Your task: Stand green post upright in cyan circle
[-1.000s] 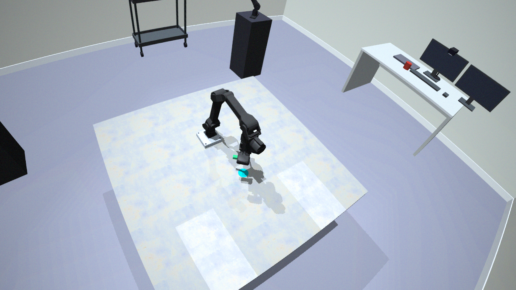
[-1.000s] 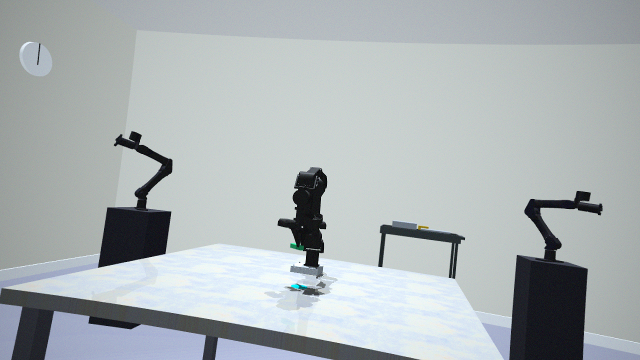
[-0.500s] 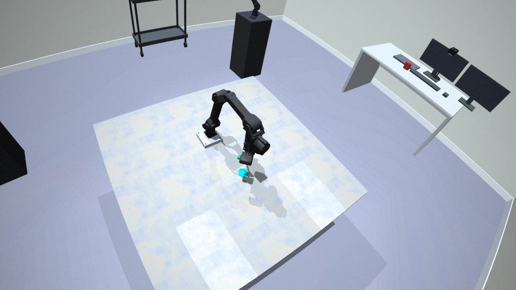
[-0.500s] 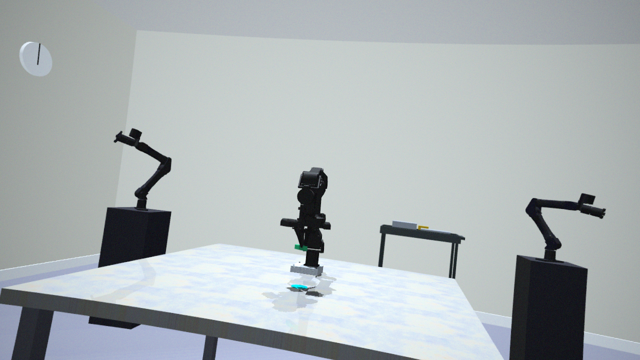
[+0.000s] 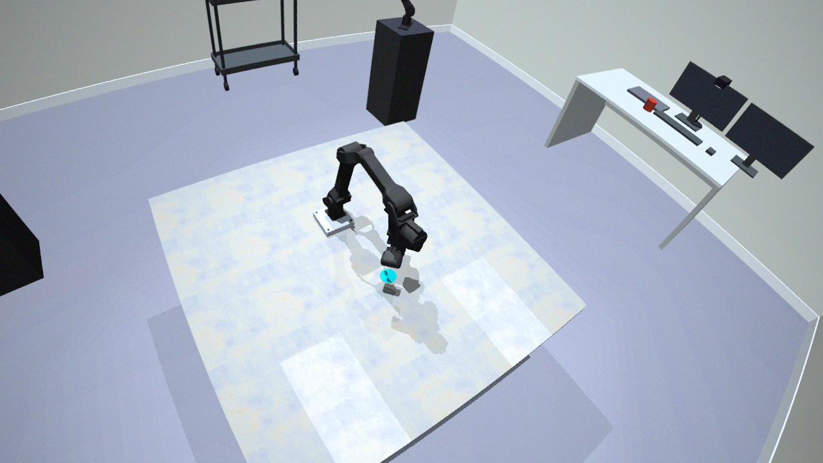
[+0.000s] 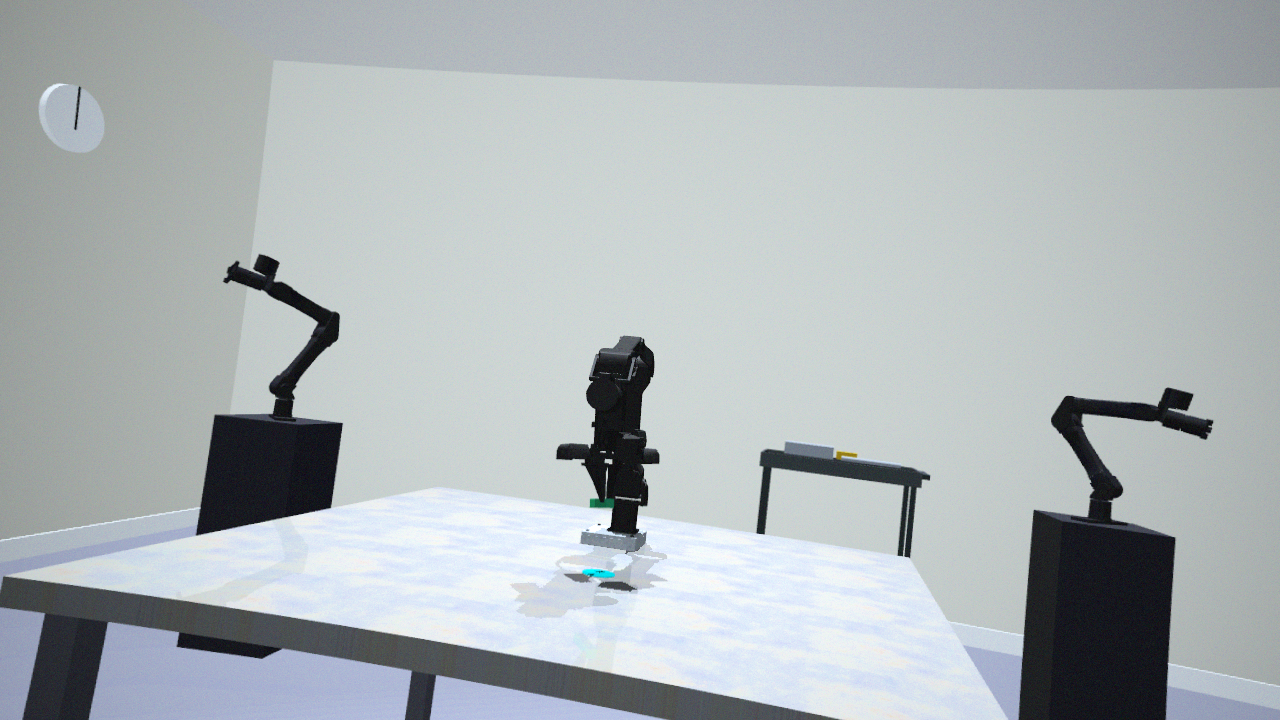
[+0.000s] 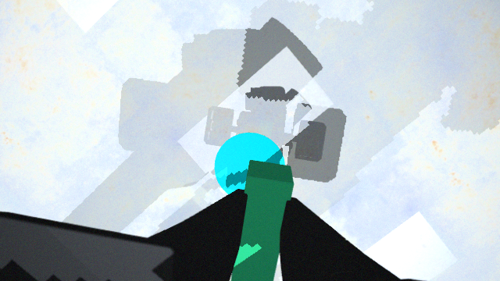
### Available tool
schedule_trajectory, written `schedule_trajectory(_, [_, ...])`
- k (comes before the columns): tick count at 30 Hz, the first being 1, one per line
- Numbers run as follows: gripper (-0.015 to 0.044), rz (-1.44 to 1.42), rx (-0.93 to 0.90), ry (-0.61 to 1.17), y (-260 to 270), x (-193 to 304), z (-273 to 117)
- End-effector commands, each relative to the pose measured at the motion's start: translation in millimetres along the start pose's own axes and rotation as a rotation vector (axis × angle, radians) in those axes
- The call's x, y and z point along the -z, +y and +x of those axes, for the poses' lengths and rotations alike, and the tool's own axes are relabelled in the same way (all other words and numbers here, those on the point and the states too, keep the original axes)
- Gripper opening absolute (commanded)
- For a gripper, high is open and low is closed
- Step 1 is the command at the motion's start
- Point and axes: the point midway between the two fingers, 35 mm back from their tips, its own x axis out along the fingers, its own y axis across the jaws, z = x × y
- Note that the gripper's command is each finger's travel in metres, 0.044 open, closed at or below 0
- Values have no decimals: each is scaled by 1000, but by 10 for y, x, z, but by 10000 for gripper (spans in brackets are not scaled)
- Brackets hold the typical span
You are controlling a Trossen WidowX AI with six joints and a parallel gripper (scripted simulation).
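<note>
in the top view, the cyan circle (image 5: 388, 276) (image 6: 597, 573) (image 7: 242, 156) lies on the pale table (image 5: 230, 287) (image 6: 358, 582) (image 7: 391, 164), with dark shadows across and around it. the gripper (image 5: 391, 258) (image 6: 603, 499) (image 7: 264, 204) is near the circle, on the side toward the arm's base plate (image 5: 328, 231) (image 6: 612, 540), and its body hides the fingertips and the post. this view alone takes in the white desk (image 5: 644, 123) with the red cup (image 5: 649, 104), well apart from the circle.

the exterior view brings out what the top view hides: a short piece of the green post (image 6: 601, 503) (image 7: 263, 218) at the fingertips, raised off the table and not upright. the base plate stands beyond the circle; a wall clock (image 6: 71, 118) shows only here.

the wrist view shows the grasp best — the black fingers are parted just by the post's width, clenched on it from both sides. the post's far end overlaps the circle's lower right edge in this view, but it is held above the table, not set down on the circle.
</note>
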Motion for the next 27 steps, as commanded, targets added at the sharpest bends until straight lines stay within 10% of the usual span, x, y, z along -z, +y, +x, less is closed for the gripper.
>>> schedule_trajectory(1, [23, 18, -7, -30, -11, -11, 44])
schedule_trajectory(27, [23, 95, -19, -219, -145, -123, 197])
